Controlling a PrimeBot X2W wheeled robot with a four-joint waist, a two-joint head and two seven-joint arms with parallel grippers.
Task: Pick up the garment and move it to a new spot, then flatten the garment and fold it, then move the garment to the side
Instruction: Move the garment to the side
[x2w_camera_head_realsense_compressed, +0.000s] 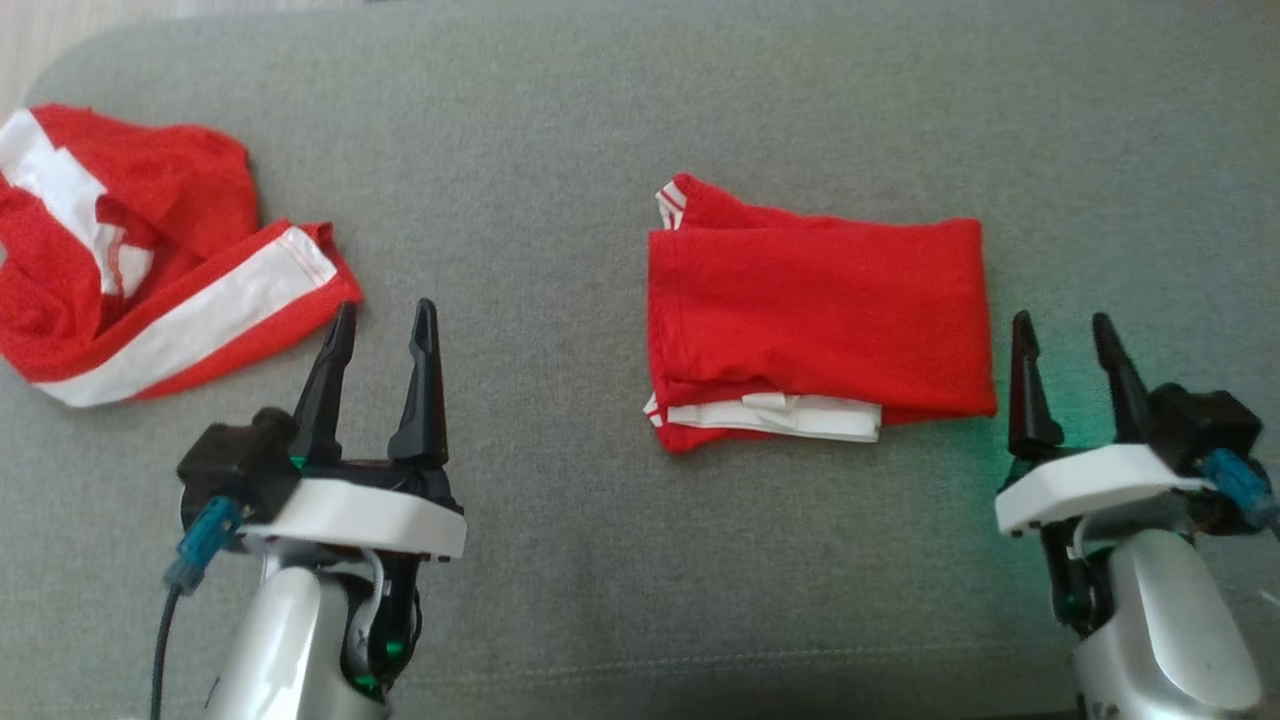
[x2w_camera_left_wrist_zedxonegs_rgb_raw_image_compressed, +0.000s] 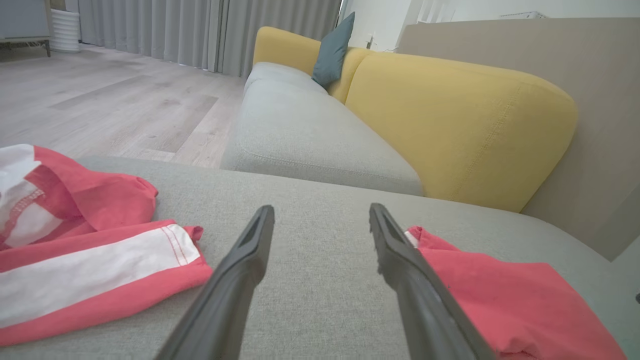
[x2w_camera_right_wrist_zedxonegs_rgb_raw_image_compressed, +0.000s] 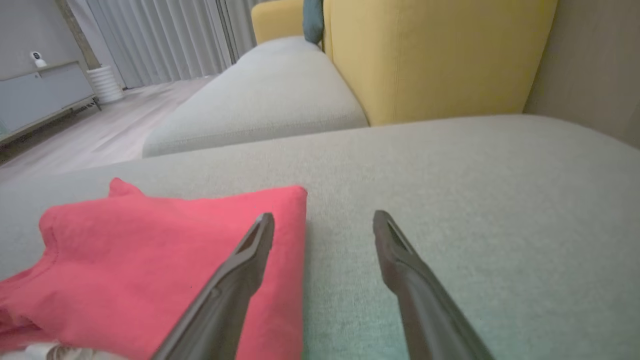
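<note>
Right of centre, the folded red garment (x2w_camera_head_realsense_compressed: 820, 320) lies as a soft rectangle on the grey woven cushion (x2w_camera_head_realsense_compressed: 600, 120), white trim at its lower edge; a crumpled red-and-white garment (x2w_camera_head_realsense_compressed: 150, 260) sits upper left. The left gripper (x2w_camera_head_realsense_compressed: 385, 308) and right gripper (x2w_camera_head_realsense_compressed: 1060, 320) are spread wide, holding nothing, with bare cushion between them.

Head camera looks down; low wrist cameras share the folded garment (x2w_camera_head_realsense_compressed: 815, 320).

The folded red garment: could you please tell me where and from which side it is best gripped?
Probably take the folded garment by its right-hand edge, from the right, with the open right gripper beside it: that edge looks like one closed fold, whereas the near edge shows loose white-trimmed layers.
</note>
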